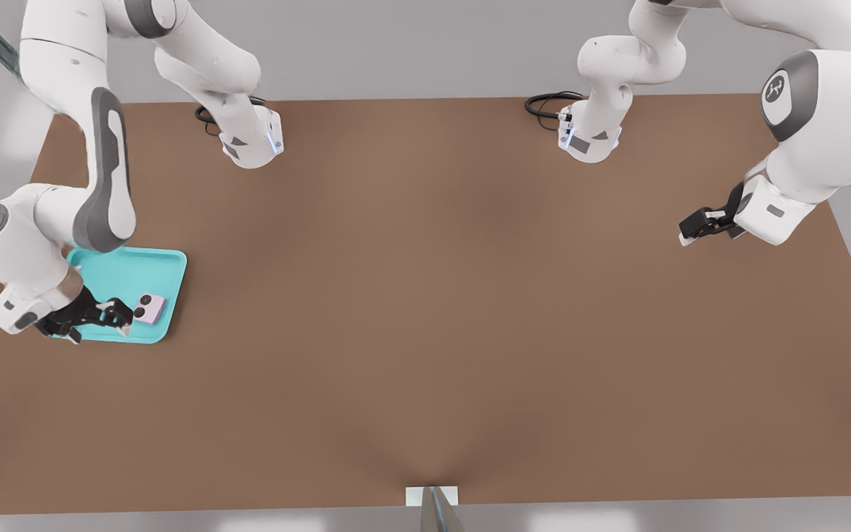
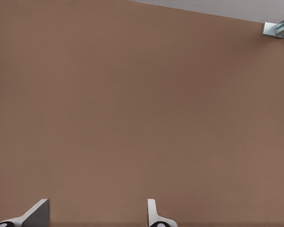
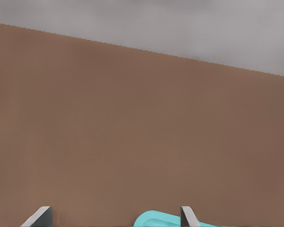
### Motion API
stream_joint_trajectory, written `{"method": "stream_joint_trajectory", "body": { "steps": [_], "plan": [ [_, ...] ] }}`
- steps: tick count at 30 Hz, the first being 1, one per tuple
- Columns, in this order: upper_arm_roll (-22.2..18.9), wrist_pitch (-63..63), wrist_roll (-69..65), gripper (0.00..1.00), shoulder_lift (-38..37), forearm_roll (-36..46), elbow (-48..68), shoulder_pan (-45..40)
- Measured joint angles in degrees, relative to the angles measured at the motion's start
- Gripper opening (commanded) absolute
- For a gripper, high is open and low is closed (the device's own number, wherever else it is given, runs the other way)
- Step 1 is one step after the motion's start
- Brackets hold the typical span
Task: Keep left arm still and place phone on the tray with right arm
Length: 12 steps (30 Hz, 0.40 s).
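Observation:
The turquoise tray (image 1: 137, 270) lies on the brown table at the front view's left. The pale pink phone (image 1: 150, 308) lies flat on it near its front right corner, lenses up. My gripper (image 1: 121, 318) hovers low over the tray just left of the phone, open, with its white fingertips (image 1: 127, 329) close to the phone but nothing between them. In the right wrist view the gripper (image 3: 113, 219) shows two spread fingers (image 3: 38, 217) and only a corner of the tray (image 3: 156, 220); the phone is hidden there.
The parked left arm's black gripper (image 1: 702, 224) hangs over the table at the front view's right. Both arm bases (image 1: 252, 140) (image 1: 588, 137) with black cables stand at the back edge. A metal post (image 1: 433, 506) sits at the front edge.

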Motion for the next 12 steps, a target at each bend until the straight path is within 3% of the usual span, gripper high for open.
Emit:
{"method": "stream_joint_trajectory", "body": {
  "steps": [3,7,12],
  "plan": [
    [-1.9,-11.4,2.8,1.00,-1.2,-0.6,12.4,10.0],
    [-1.1,-19.3,6.1,1.00,-1.3,-0.4,11.1,10.0],
    [-1.1,-28.0,9.4,1.00,3.1,-1.6,18.9,10.8]
  ]
}}
